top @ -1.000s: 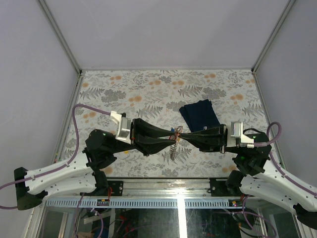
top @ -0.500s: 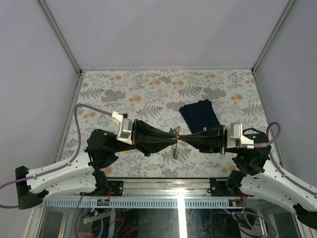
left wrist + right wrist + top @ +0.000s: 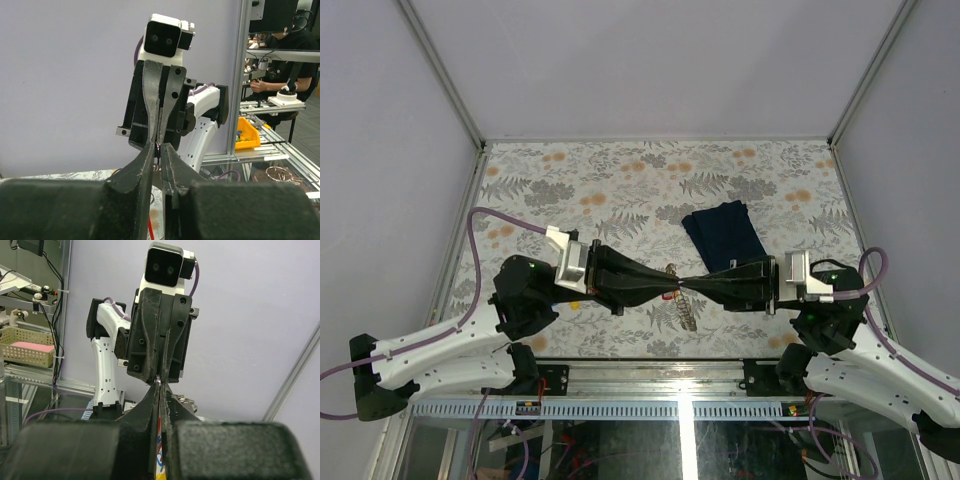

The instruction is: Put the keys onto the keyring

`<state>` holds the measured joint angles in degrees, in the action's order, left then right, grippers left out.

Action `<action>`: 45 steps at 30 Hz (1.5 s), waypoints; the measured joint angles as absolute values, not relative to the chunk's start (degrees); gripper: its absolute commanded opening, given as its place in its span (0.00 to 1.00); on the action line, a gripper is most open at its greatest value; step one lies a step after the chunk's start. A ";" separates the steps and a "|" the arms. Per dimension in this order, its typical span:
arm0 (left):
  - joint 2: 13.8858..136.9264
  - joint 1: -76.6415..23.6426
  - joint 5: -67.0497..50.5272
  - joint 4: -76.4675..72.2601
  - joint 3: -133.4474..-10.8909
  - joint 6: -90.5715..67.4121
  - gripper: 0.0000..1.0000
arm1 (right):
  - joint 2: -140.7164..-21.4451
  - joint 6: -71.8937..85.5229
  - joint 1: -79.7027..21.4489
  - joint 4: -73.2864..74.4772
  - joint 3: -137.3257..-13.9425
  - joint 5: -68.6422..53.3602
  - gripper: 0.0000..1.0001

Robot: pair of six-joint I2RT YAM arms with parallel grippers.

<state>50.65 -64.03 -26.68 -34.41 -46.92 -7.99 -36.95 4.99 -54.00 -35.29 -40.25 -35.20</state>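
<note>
Both grippers meet tip to tip above the table's near middle. My right gripper [image 3: 687, 284] [image 3: 159, 385] is shut on the keyring; a tag [image 3: 161, 440] in red, blue and yellow shows between its fingers. The keyring's chain-like silver part [image 3: 684, 312] hangs slanting below the tips. My left gripper [image 3: 671, 284] [image 3: 159, 148] has its jaws nearly together, pinching a small silver loop [image 3: 159, 148] that seems to belong to a key. The rest of that key is hidden by the fingers.
A dark navy folded cloth [image 3: 722, 232] lies on the floral table cover [image 3: 620, 180], just behind the right gripper. Grey walls with metal frame posts [image 3: 440, 75] stand on three sides.
The left jaws have narrowed onto the small loop. The hanging silver part has swung from straight down to slanting right. Both arms have sunk slightly toward the near edge.
</note>
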 measured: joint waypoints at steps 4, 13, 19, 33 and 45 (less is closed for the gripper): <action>51.27 -64.03 -28.08 -32.60 -48.25 -6.96 0.24 | -36.80 4.97 -54.00 -35.09 -40.25 -35.46 0.00; 51.44 -64.03 -28.51 -31.48 -48.77 -6.52 0.26 | -36.53 5.02 -54.00 -35.03 -40.25 -35.48 0.00; 51.42 -64.03 -28.32 -31.16 -48.77 -6.52 0.26 | -35.55 4.99 -54.00 -35.18 -40.25 -34.59 0.00; 51.44 -64.03 -27.66 -31.68 -48.34 -6.59 0.11 | -35.42 5.02 -54.00 -35.46 -40.25 -33.58 0.00; 51.53 -64.03 -27.57 -31.55 -48.38 -5.04 0.00 | -35.46 4.97 -54.00 -35.24 -40.25 -33.74 0.03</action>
<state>51.53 -64.03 -27.57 -31.55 -48.38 -5.04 -35.46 4.97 -54.00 -35.24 -40.25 -33.74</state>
